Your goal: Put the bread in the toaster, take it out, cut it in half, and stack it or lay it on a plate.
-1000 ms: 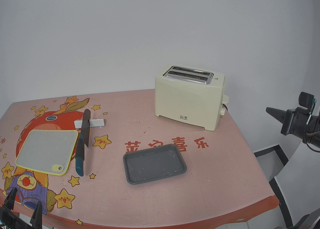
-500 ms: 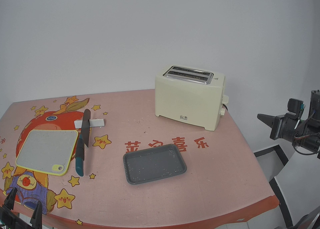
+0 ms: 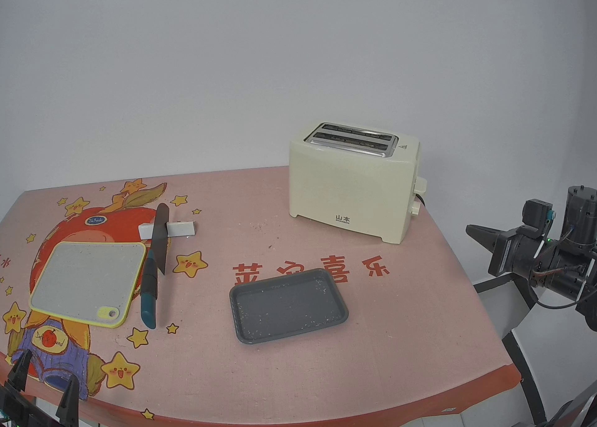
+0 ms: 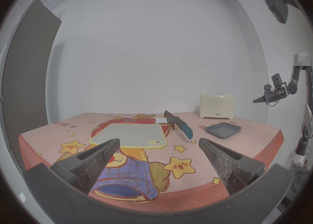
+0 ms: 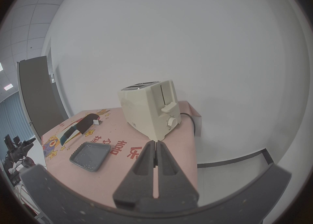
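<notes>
one cream toaster [image 3: 351, 183] with two slots stands centre right in the head view; whether bread is inside, i cannot tell. one grey plate [image 3: 288, 305] lies below it, with one board [image 3: 87, 282] at left and one knife [image 3: 154, 263] just beside it. the left claw [image 4: 158, 141], lower left corner, gapes wide. the right claw [image 5: 156, 143], at the right edge, is closed and empty.

Head view above table [image 3: 404, 335]; wrist views from opposite edges; toaster [image 3: 348, 189] shared

Wide-spread left hand [image 4: 158, 140] before cutting board [image 4: 128, 135]
</notes>
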You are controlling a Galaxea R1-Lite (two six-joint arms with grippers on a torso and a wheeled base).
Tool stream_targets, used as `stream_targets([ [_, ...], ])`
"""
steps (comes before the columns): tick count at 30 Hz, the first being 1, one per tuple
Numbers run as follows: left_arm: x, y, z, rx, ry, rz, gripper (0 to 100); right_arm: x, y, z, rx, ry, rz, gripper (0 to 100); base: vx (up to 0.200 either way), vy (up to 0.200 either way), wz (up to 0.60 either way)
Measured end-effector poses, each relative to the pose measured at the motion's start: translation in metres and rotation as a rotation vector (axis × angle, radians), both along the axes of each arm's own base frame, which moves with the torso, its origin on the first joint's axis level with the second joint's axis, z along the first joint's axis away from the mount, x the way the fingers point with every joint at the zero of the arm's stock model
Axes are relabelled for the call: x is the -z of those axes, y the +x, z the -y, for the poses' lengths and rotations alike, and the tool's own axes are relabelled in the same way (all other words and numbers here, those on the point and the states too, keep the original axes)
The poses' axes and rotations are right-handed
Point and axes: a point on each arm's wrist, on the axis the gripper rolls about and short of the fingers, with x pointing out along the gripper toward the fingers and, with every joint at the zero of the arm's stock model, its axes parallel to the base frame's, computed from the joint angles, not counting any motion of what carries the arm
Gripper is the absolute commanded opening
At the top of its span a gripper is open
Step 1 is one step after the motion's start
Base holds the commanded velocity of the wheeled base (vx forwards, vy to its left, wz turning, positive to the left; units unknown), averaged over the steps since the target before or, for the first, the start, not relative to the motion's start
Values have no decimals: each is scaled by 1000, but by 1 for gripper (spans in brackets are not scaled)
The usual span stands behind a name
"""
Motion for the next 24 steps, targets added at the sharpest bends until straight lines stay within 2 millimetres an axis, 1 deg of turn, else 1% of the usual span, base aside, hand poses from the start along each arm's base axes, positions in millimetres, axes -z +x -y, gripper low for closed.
stream_targets([
  [4, 0, 0, 0, 1, 0, 0, 100, -6, 6, -3, -12, -5, 27, 0, 0, 0, 0],
  [6, 0, 0, 0, 1, 0, 0, 100, -5, 9, -4, -19, -23, 32, 0, 0, 0, 0],
  [13, 0, 0, 0, 0, -1, 0, 100, 11, 16, -6, -31, -77, 0, 0, 0, 0, 0],
  [19, 0, 0, 0, 0, -1, 0, 100, 13, 34, -10, -22, -56, 84, 0, 0, 0, 0],
  [24, 0, 0, 0, 1, -1, 0, 100, 25, 46, -11, -11, -57, 86, 0, 0, 0, 0],
])
